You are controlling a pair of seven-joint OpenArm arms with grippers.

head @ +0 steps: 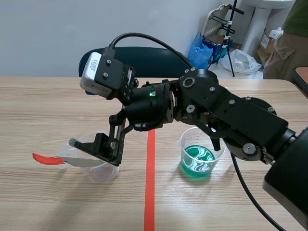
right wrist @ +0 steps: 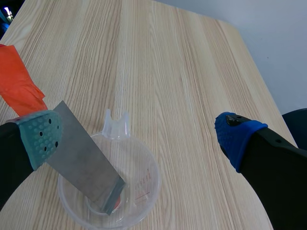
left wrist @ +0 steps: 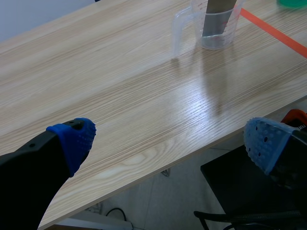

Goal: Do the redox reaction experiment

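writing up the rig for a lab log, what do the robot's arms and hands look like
Right arm: black, blocky segments with silver bolts, a small green light, and a white-grey camera box at the wrist with a black cable looping off it. Right hand: thick and black, one pad grey-green, the other blue. Left hand: black, both dotted pads blue.

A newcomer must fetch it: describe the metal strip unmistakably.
Start at the red line down the table. Left of it stands a clear cup with the strip leaning in it. It is flat and grey with a red tag; the other cup holds green liquid.
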